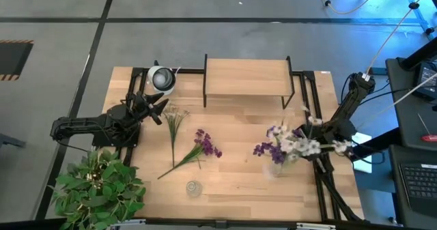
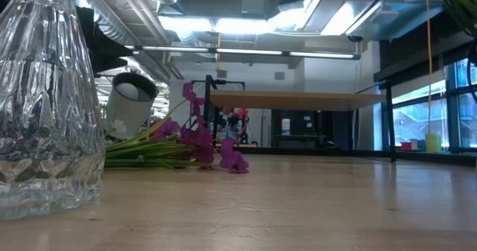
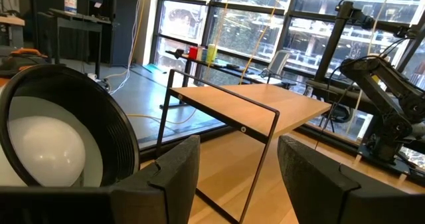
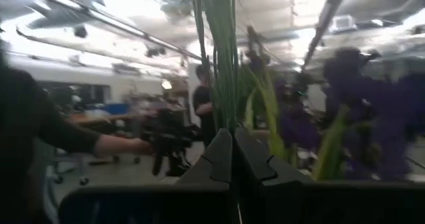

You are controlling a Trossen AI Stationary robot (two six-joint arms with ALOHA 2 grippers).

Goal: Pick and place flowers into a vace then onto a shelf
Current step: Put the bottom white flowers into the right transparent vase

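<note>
Green stems (image 4: 222,64) sit clenched in my right pincer (image 4: 232,151), well to the right of the vase (image 1: 276,167). If I let go off-centre, they could miss its mouth or tip it. My left pincer (image 3: 239,164) waits released, behind and left of the vase.

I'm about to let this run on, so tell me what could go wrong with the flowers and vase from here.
1. The right tool is shut on thin flower stems well to the right of the vase, which stands near the table's front edge; a sideways knock might tip it.
2. The left tool is open beside the lamp; reaching for the loose flowers could bump it.
</note>
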